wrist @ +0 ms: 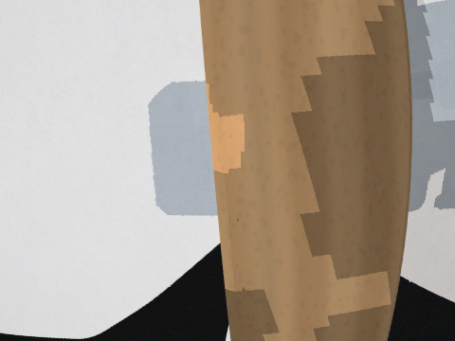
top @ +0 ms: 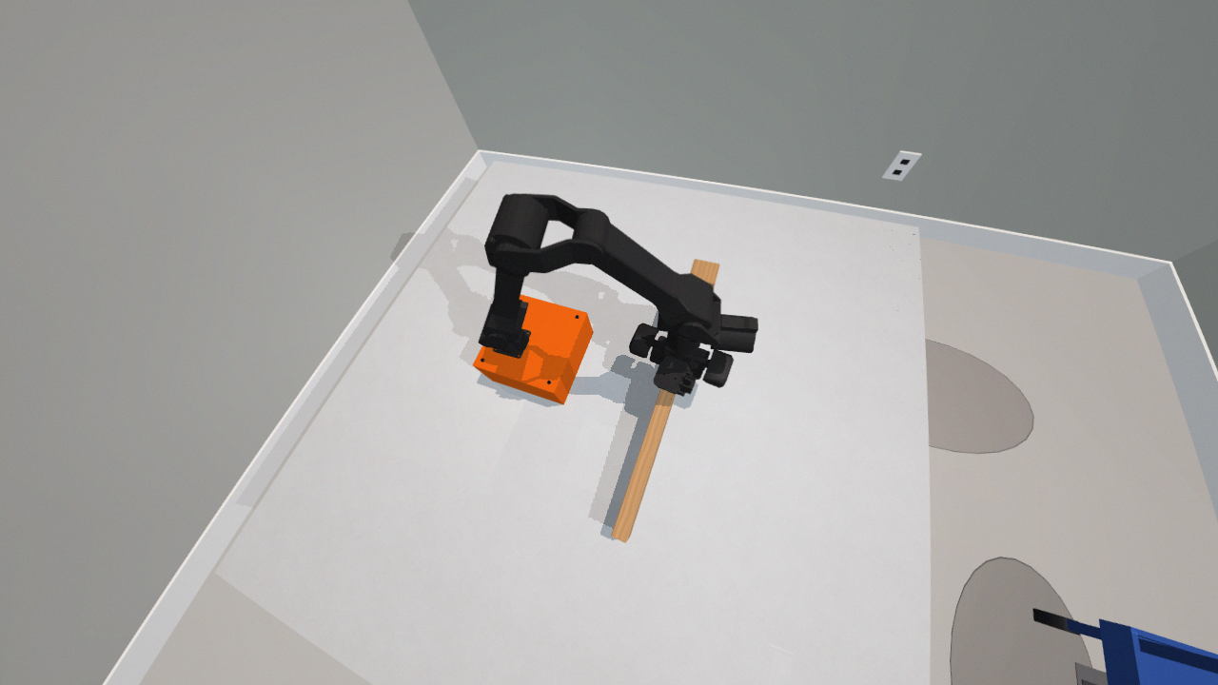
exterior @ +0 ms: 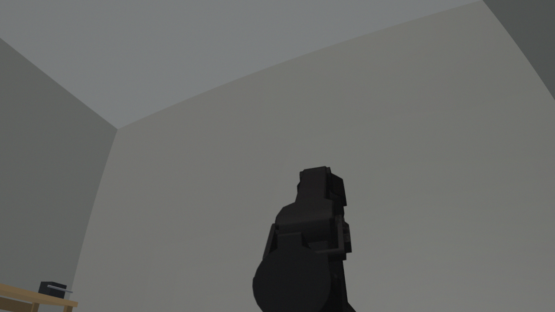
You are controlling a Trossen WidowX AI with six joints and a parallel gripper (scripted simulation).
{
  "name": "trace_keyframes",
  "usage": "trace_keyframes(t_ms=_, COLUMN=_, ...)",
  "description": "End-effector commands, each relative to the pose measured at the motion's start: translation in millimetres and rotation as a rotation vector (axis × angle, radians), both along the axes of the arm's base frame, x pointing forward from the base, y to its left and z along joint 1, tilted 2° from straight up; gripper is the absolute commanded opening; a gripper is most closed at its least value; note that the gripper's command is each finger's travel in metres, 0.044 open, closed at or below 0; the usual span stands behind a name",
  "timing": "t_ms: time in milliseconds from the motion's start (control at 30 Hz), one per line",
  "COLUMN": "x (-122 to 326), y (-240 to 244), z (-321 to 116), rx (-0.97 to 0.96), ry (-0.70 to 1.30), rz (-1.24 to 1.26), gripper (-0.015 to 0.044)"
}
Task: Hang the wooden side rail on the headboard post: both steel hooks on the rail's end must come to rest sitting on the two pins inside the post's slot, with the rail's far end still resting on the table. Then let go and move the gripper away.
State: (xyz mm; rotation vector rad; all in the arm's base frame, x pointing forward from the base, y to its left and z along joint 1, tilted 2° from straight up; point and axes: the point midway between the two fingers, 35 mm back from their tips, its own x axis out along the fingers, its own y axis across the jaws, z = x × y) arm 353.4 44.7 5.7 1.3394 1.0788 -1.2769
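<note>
The wooden rail (top: pixel 647 459) (wrist: pixel 284 199) runs from below centre up under the arm in the top view. My gripper (top: pixel 678 358) (wrist: pixel 277 253) is shut on the rail, with black finger parts on both sides in the wrist view. A wider wooden piece (top: pixel 706 270) shows beyond the arm, in line with the rail. I cannot tell whether it is the rail's other end or the headboard post. Hooks, slot and pins are not visible. The rail's lower end has a shadow close beside it; contact with the white table (top: pixel 766 511) cannot be told.
An orange block (top: pixel 553 327) stands left of the gripper, by the arm's base. A raised white edge (top: pixel 826 203) runs along the back. A blue object (top: pixel 1175 660) is at the lower right. The exterior view shows arm links (exterior: pixel 306 248) and a wooden surface (exterior: pixel 23 293) at the lower left.
</note>
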Motion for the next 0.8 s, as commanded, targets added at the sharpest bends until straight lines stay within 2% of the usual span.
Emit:
trace_keyframes(t_ms=0, x=2.8, y=1.4, z=4.4, rx=0.003, ry=-0.011, rz=-0.008, gripper=0.0)
trace_keyframes(t_ms=767, x=3.3, y=4.0, z=4.8, rx=0.003, ry=-0.011, rz=-0.008, gripper=0.0)
